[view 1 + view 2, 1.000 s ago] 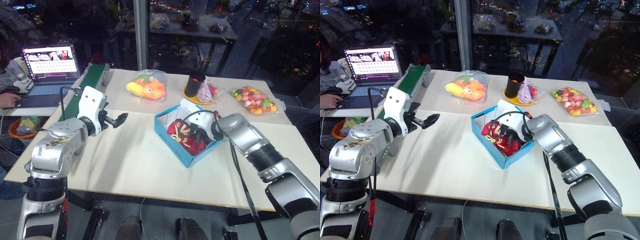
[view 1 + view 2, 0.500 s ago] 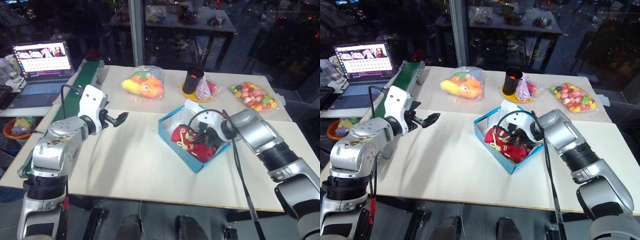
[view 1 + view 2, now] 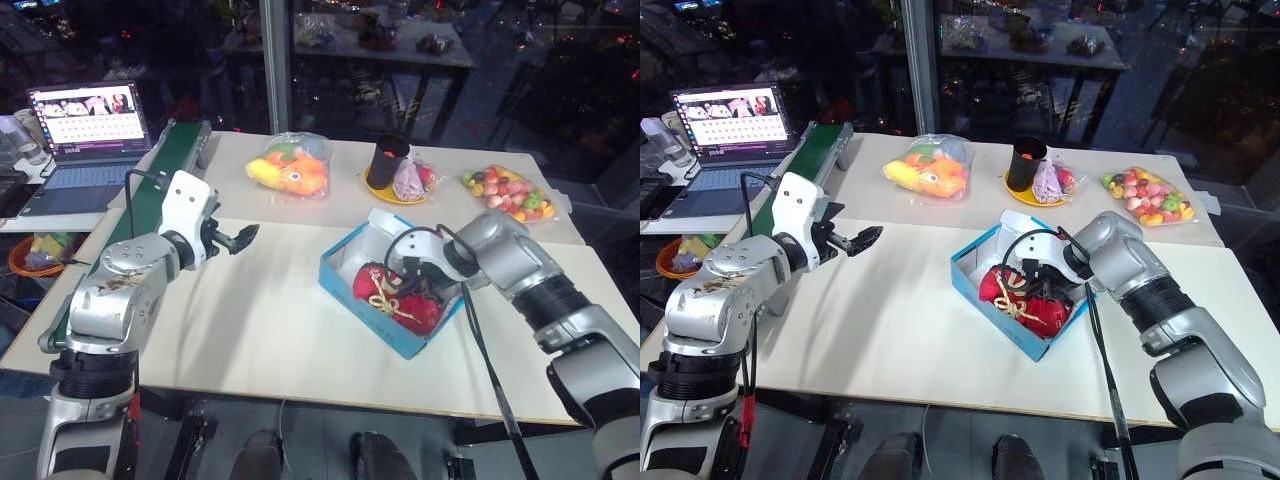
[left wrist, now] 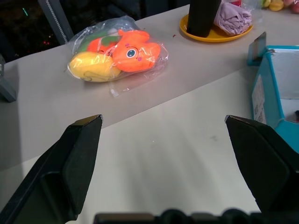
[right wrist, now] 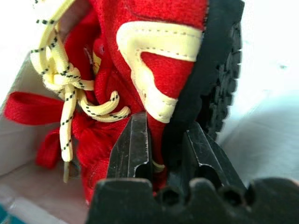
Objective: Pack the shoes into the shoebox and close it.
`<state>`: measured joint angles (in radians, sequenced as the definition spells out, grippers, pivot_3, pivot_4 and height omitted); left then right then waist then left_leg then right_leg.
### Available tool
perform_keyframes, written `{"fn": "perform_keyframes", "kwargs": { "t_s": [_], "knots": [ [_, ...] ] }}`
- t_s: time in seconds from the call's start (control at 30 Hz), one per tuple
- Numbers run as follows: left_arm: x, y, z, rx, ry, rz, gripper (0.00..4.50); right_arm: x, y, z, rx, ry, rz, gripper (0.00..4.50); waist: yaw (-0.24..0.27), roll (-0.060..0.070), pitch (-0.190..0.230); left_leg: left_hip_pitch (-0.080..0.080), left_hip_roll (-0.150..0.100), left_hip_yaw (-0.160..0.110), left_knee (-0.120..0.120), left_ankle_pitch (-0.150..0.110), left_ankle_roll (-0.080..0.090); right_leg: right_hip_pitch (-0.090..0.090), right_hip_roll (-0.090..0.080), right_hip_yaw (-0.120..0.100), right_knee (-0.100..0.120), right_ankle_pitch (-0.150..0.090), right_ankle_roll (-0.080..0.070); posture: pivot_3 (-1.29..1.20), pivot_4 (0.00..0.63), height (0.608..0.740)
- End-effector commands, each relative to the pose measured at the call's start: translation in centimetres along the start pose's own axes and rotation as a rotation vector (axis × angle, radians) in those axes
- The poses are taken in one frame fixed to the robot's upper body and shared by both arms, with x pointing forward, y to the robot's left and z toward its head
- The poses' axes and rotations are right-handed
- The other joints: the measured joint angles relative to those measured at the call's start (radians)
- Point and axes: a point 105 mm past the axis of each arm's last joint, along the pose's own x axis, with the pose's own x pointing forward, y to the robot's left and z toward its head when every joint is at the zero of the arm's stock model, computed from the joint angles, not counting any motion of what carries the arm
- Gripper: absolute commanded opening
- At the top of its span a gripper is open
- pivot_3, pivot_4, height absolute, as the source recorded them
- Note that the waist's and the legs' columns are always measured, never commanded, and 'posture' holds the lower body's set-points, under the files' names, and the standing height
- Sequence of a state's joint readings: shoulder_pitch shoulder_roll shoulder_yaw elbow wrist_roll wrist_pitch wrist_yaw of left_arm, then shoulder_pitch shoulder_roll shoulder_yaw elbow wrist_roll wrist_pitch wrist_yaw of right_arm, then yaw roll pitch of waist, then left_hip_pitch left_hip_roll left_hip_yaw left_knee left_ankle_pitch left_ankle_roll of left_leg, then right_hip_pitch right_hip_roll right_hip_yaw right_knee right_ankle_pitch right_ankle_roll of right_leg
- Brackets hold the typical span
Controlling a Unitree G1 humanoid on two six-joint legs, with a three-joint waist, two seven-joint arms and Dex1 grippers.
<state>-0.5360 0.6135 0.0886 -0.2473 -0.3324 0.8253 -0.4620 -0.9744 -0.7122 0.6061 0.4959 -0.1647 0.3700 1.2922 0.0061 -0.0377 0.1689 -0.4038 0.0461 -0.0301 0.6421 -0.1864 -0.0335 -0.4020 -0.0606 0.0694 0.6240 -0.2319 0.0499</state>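
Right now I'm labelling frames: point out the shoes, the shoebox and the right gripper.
shoes (image 3: 1032, 305), right eye view, red upper.
shoebox (image 3: 992, 312), right eye view, blue near wall.
right gripper (image 5: 164, 161), right wrist view, between fingertips.

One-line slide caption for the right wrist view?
Right end effector clamps the black-soled side of a red fabric sneaker with cream-yellow laces.

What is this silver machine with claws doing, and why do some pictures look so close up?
It's a robot with two arms. Two pictures come from cameras in its head, looking down at a white table. The two close-up pictures come from a camera on each wrist. Its right gripper is pinching a red shoe inside the open blue shoebox. Its left gripper is wide open and holds nothing. Farther back lie a bag of plush toys, a yellow plate with a black cup, and a bag of toy fruit.
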Motion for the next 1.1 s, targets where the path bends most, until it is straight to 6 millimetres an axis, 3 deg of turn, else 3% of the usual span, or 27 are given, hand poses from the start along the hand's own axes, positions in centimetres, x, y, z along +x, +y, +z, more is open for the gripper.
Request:
{"fn": "perform_keyframes", "kwargs": {
  "t_s": [0.03,0.17,0.4,0.53,0.6,0.7,0.73,0.9,1.03,1.1],
  "knots": [
    [-0.3,0.1,1.4,0.039,-0.050,0.011,4.50,0.3,-1.2,-7.9,0.002,0.376,-0.163,0.41,0.000,0.000,0.000,0.003,0.000,0.000,0.001,-0.003,-0.004,0.001,0.000,0.000,0.000,-0.001,-0.002,0.00,0.150,0.733],
    [-0.1,-0.1,1.5,0.040,-0.051,0.004,4.50,0.0,-2.2,-7.4,0.009,0.366,-0.238,0.41,0.000,0.000,0.000,0.005,-0.001,0.000,0.001,-0.004,-0.009,0.004,-0.001,0.001,-0.001,-0.002,-0.004,0.00,0.150,0.733],
    [0.1,-0.1,1.5,0.042,-0.051,-0.005,4.50,1.1,0.8,-7.4,0.062,0.304,-0.077,0.41,-0.003,-0.001,0.000,0.005,-0.001,0.000,0.001,0.000,-0.008,0.007,0.000,0.001,0.003,-0.002,-0.004,0.00,0.150,0.733],
    [0.1,-0.2,1.5,0.041,-0.050,-0.010,4.50,0.5,3.2,-8.5,0.085,0.306,0.062,0.41,0.005,0.000,-0.001,0.004,0.000,0.000,0.000,0.003,-0.004,0.010,0.000,0.000,0.005,-0.008,-0.001,0.00,0.150,0.733],
    [0.2,-0.2,1.5,0.040,-0.049,-0.010,4.50,0.4,2.9,-9.0,0.101,0.310,0.039,0.41,0.010,-0.001,-0.001,0.000,0.000,-0.001,0.000,0.004,0.001,0.013,0.000,0.000,0.005,-0.011,0.006,0.00,0.150,0.733],
    [0.2,-0.2,1.5,0.039,-0.050,-0.012,4.50,0.2,2.0,-8.6,0.115,0.293,-0.011,0.41,0.011,-0.001,-0.001,-0.002,-0.001,-0.001,0.000,-0.001,0.001,0.012,0.000,0.000,0.004,-0.011,0.001,0.00,0.150,0.733],
    [0.3,-0.2,1.5,0.039,-0.050,-0.013,4.50,0.2,1.4,-8.3,0.119,0.276,-0.042,1.36,0.011,-0.002,-0.002,-0.003,-0.001,-0.001,0.000,-0.003,0.001,0.012,0.000,0.000,0.002,-0.011,0.001,0.00,0.150,0.733],
    [0.2,-0.1,1.5,0.041,-0.050,-0.014,4.50,-0.1,-0.5,-6.2,0.192,0.145,-0.136,2.94,0.002,-0.003,-0.002,-0.003,0.000,0.000,0.000,-0.004,0.001,0.012,0.000,0.000,0.001,-0.012,0.002,0.00,0.150,0.733],
    [0.3,-0.2,1.5,0.043,-0.048,-0.019,4.50,-1.9,-0.9,-3.2,0.288,-0.021,-0.121,4.33,-0.005,-0.003,-0.001,-0.002,0.000,-0.001,0.000,-0.003,0.001,0.011,0.000,0.000,0.004,-0.015,0.007,0.00,0.150,0.733],
    [0.3,-0.2,1.6,0.044,-0.049,-0.022,4.50,-2.7,-0.9,-2.3,0.312,-0.071,-0.114,4.46,-0.012,-0.001,0.002,-0.002,0.000,-0.001,0.000,-0.003,0.001,0.010,0.001,0.000,0.005,-0.015,0.006,0.00,0.150,0.733]
  ]
}}
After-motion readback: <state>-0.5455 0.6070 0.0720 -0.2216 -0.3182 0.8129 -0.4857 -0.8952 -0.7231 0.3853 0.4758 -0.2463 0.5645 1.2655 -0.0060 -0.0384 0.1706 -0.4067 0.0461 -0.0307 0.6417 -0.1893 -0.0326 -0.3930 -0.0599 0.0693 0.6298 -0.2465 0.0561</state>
